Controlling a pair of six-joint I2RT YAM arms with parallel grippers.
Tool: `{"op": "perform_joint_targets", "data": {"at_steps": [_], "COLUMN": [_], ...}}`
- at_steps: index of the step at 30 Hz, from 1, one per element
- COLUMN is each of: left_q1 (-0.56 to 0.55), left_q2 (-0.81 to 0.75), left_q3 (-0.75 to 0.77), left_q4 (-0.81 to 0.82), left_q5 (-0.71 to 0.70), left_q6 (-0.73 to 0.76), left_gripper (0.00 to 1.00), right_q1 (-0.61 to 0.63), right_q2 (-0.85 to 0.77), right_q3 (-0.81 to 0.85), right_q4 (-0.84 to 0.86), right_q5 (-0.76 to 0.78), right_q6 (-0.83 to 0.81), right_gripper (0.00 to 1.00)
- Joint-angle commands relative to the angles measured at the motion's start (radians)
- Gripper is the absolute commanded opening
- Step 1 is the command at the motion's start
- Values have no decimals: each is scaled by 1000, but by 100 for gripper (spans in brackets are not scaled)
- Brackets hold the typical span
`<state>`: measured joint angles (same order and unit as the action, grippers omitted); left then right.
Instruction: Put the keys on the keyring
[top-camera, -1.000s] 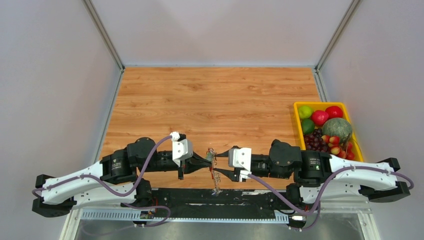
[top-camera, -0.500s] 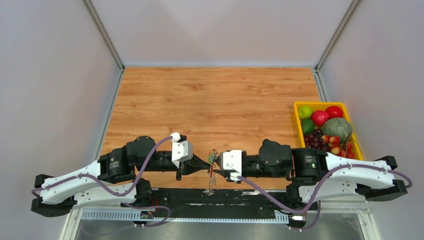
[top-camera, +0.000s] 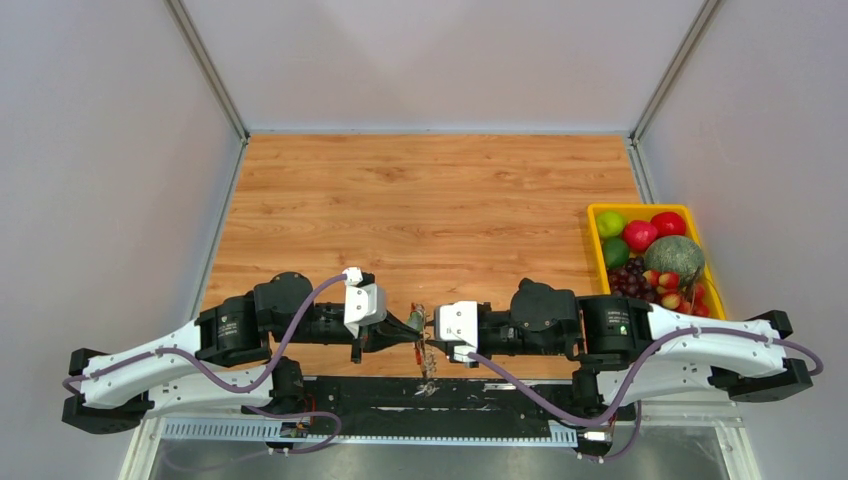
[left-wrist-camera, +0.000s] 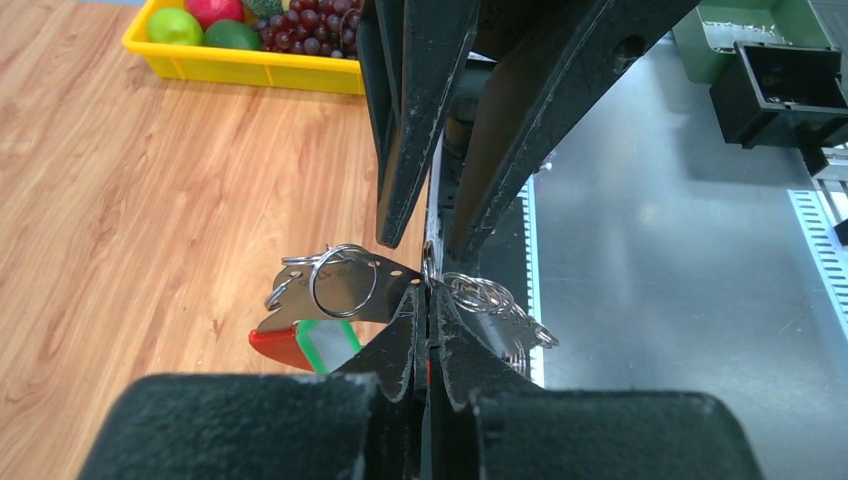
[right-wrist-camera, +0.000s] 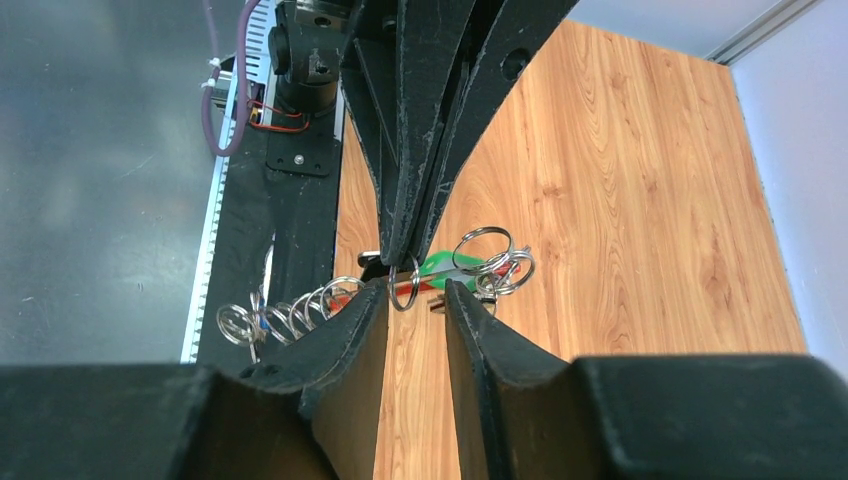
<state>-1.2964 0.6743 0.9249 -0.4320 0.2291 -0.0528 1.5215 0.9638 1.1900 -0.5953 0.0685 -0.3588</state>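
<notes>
The keyring hangs between both grippers at the near table edge (top-camera: 425, 318). My left gripper (left-wrist-camera: 430, 298) is shut on it, with a thin ring pinched at the tips. A silver holed plate with split rings (left-wrist-camera: 345, 285), the red loop (left-wrist-camera: 280, 347) and the green tag (left-wrist-camera: 325, 345) stick out to its left, and the coiled chain (left-wrist-camera: 490, 298) to its right. My right gripper (right-wrist-camera: 415, 297) is open, its fingers on either side of a small split ring (right-wrist-camera: 404, 290) just below the left gripper's tips. The green tag (right-wrist-camera: 440, 265) and coiled chain (right-wrist-camera: 290, 315) show there too. I cannot make out any keys.
A yellow tray (top-camera: 592, 225) of fruit sits at the table's right edge and also shows in the left wrist view (left-wrist-camera: 240, 72). The black arm base rail (top-camera: 450, 392) and a metal shelf lie just below the grippers. A green bin (left-wrist-camera: 700, 40) and a black box (left-wrist-camera: 780, 95) stand on that shelf.
My right arm has moved only a little, keeping its gripper at the left gripper's tips and the keyring. The left gripper has stayed shut in place.
</notes>
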Motion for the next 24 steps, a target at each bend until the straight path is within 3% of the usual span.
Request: {"op": "perform_joint_targets", "data": {"at_steps": [1, 24], "left_q1": [-1, -1], "left_q2": [-12, -17], "left_q3": [43, 40], "left_q4": [50, 37], "left_q5": [23, 42], "left_q6": [16, 26], "left_gripper": [0, 0], "right_q1": [-9, -23], "right_q2": [18, 85], "right_q3": [51, 105], "right_q4": [-11, -95], "right_q5": [-6, -47], "right_q6": [3, -11], "right_gripper": [32, 24]}}
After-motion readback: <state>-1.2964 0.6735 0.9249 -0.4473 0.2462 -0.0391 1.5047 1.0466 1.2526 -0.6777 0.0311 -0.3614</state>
